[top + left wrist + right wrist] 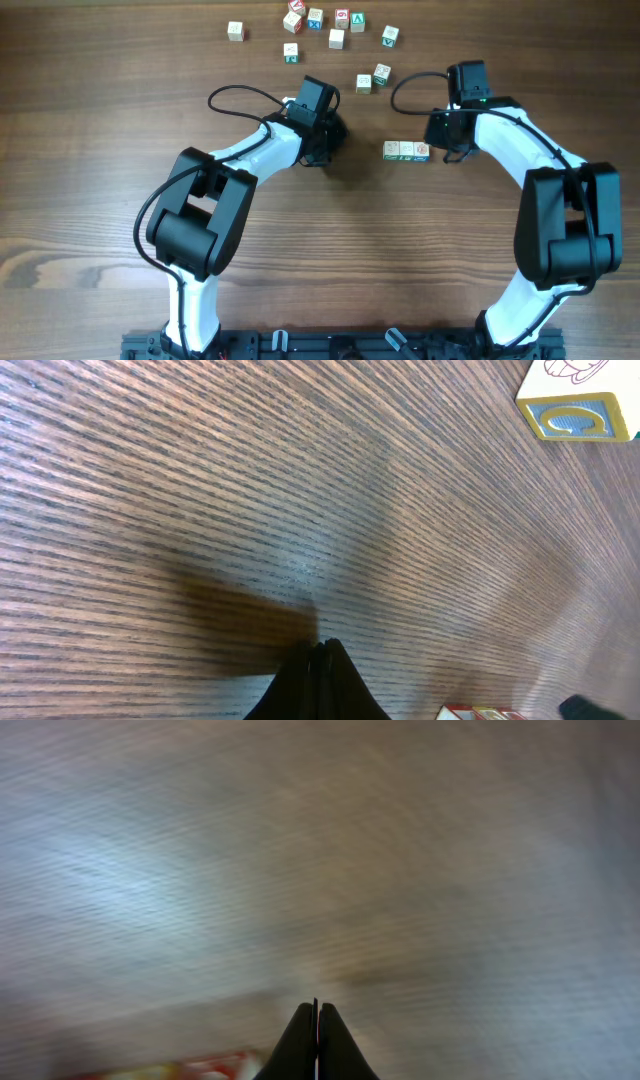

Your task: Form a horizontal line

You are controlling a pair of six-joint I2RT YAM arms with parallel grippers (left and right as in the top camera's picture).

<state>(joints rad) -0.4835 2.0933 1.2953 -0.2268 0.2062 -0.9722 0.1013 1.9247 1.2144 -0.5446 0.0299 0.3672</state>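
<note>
**Row of 3 cubes lies sideways on the counter, beside the right jaws**

The horizontal line (406, 151) is 3 tiny pale wooden letter cubes, touching side to side. Their top faces carry teal and red marks too small to read. Its long axis runs left to right across the overhead view, level with the picture's lower edge, and the 3 cubes sit in a straight row. It rests on the wood-grain counter (100, 150) between the 2 arms, nearer the right arm (520, 135). The right jaws hang just beside its right end; I cannot tell whether they touch it. In the right wrist view they are pressed together, pinching nothing. The left jaws are pressed together too, grasping nothing, well apart from the row. Loose cubes (336, 38) lie scattered farther up the counter.
</note>
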